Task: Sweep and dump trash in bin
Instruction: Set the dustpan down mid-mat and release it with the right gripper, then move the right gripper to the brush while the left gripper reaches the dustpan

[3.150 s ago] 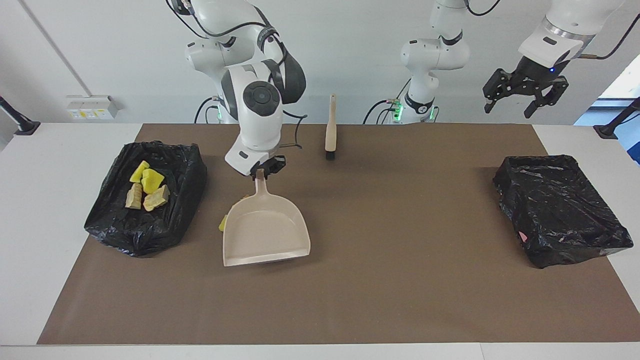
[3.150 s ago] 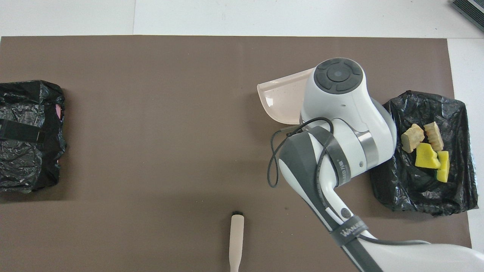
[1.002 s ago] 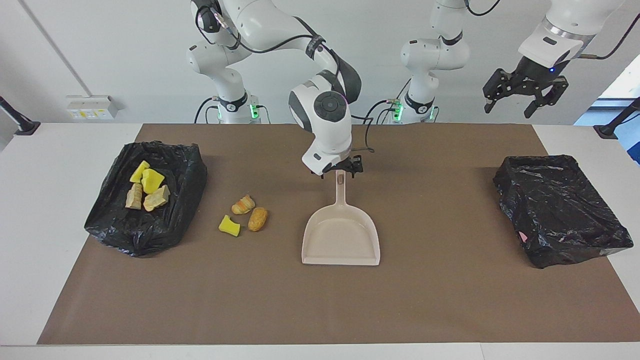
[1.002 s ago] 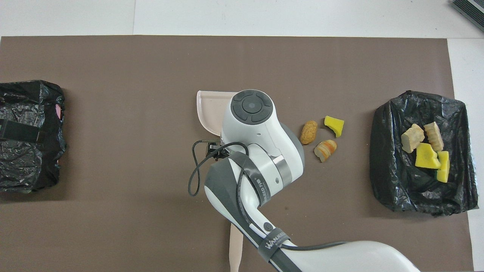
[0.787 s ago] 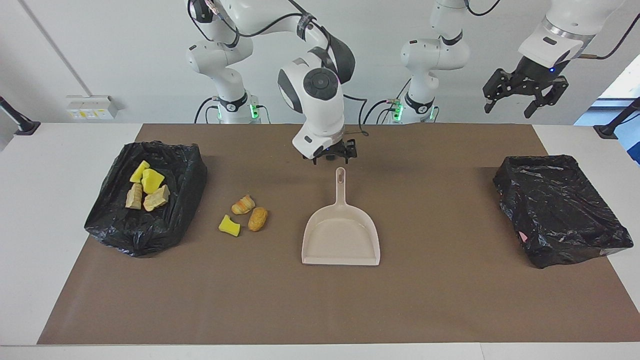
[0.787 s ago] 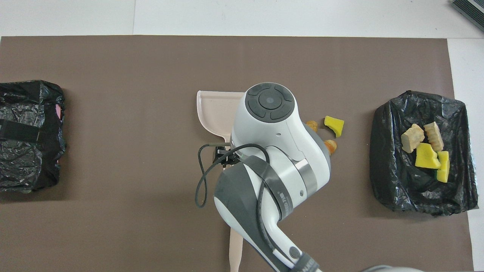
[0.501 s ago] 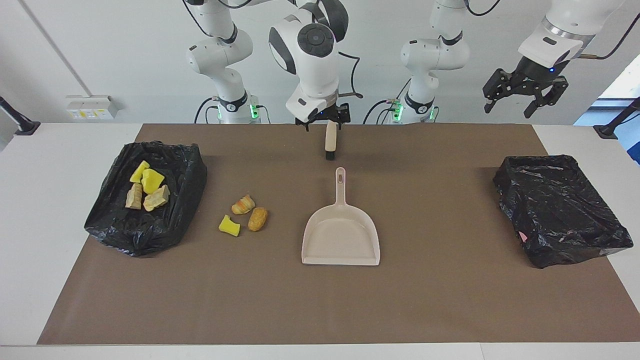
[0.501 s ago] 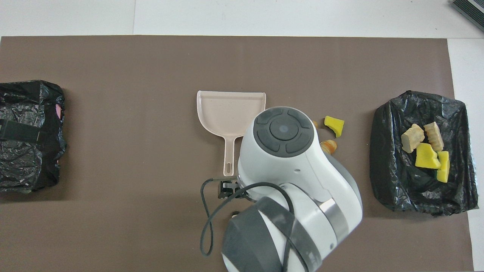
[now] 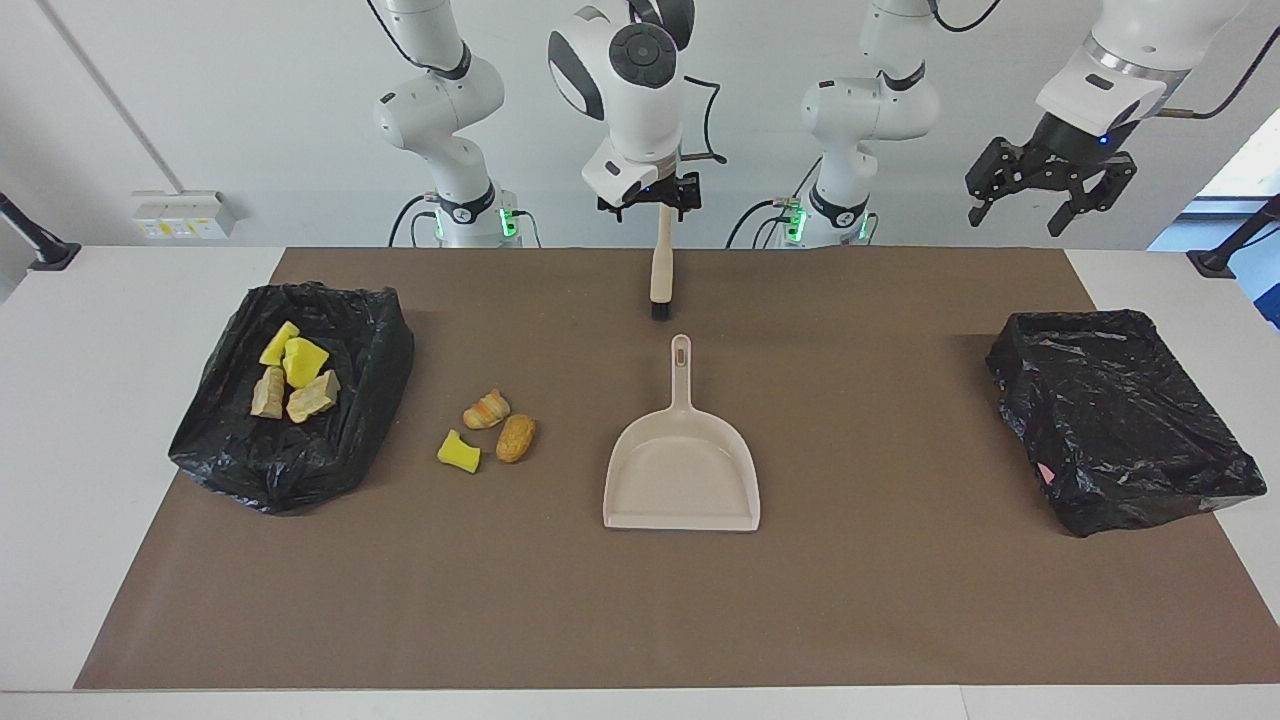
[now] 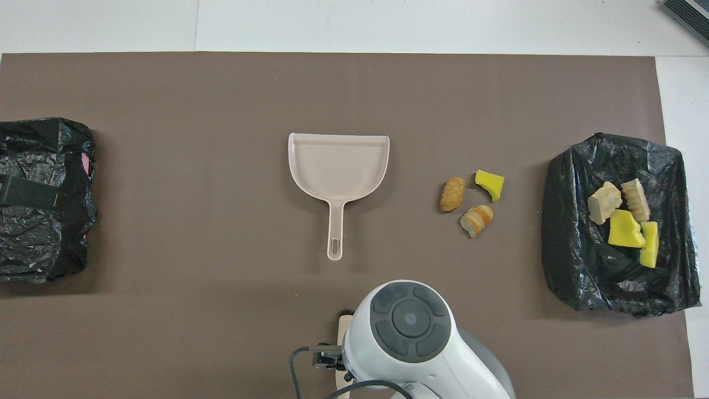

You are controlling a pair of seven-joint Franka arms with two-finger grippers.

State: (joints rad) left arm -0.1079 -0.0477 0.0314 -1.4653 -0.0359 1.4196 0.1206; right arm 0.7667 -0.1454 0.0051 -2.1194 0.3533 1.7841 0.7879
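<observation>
Three bits of trash lie loose on the brown mat: a yellow sponge chunk (image 9: 459,452), a tan bread piece (image 9: 516,438) and a striped croissant-like piece (image 9: 486,409), close together between the dustpan (image 9: 683,475) and the black-lined bin (image 9: 345,450) at the right arm's end of the table. Four more pieces (image 9: 292,380) already sit in that bin, so the job looks partly done. The dustpan lies flat beside the loose bits, handle toward the robots and mouth away from them, not facing the trash; it would likely need turning before a sweep. The brush (image 9: 660,276) lies nearer to the robots than the dustpan's handle. The right gripper (image 9: 648,200) hangs over the brush handle, jaws spread and empty, probably lined up to take it. The left gripper (image 9: 1050,185) waits high near the second bin (image 9: 1120,420), spread wide, holding nothing
</observation>
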